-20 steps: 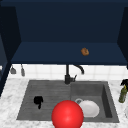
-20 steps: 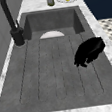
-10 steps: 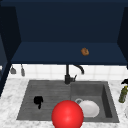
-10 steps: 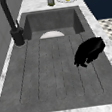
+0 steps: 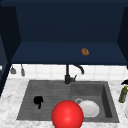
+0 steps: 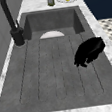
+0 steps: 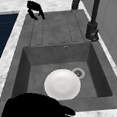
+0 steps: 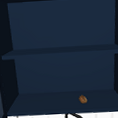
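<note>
Where the wall cabinet (image 5: 67,37) opens above the sink, its dark blue shelves carry one small brown, rounded thing (image 5: 85,51) on the bottom board, right of the middle. Below it the marble tabletop (image 5: 10,100) holds a dark grey sink (image 5: 107,100) with a ribbed draining board (image 6: 57,74) on the left and a basin on the right, a black tap (image 5: 67,75) between them at the back. A plain red ball (image 5: 67,115), smooth and round, shows at the front edge of the sink in the front view, overlapping the white plate (image 7: 62,84) that lies flat in the basin beside the drain. An olive-green bottle (image 5: 123,93) stands on the tabletop to the right. The left hand (image 6: 89,51) hovers over the draining board near its front edge, fingers curled downward and holding nothing. A black shape at the bottom of the right side view may be the other hand; I cannot tell.
</note>
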You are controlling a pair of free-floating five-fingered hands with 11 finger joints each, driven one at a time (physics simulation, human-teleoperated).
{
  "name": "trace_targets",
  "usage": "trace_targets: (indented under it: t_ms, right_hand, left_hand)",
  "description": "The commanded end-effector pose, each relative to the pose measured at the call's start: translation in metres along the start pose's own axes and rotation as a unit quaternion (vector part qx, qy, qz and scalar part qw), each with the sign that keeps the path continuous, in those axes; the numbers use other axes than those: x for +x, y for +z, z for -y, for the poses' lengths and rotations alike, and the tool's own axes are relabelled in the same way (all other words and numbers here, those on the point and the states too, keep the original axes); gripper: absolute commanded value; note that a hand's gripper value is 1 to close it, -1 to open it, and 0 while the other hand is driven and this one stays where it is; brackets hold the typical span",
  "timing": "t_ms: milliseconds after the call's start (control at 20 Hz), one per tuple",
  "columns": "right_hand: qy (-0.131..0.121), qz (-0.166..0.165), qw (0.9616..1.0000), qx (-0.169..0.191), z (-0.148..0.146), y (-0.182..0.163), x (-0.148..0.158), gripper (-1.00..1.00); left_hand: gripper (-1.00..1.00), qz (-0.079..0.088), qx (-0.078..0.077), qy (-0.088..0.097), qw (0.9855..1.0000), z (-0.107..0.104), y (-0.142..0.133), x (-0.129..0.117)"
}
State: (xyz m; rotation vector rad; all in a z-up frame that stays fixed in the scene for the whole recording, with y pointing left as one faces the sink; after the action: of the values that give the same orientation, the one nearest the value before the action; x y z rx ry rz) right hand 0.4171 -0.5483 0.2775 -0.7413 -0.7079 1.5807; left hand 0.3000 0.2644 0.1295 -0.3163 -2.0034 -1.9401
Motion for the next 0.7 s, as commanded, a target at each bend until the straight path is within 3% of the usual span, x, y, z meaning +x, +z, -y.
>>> trace_targets:
  t_ms: [0, 650]
  right_hand:
    - [0.019, 0.021, 0.9996, -0.002, 0.017, 0.001, 0.013, -1.0]
    - [0.0, 0.016, 0.9999, 0.005, 0.01, -0.008, 0.028, -1.0]
  left_hand:
    - [0.0, 0.0, 0.0, 0.0, 1.0, 0.0, 0.0, 0.0]
    - [0.0, 0.0, 0.0, 0.0, 1.0, 0.0, 0.0, 0.0]
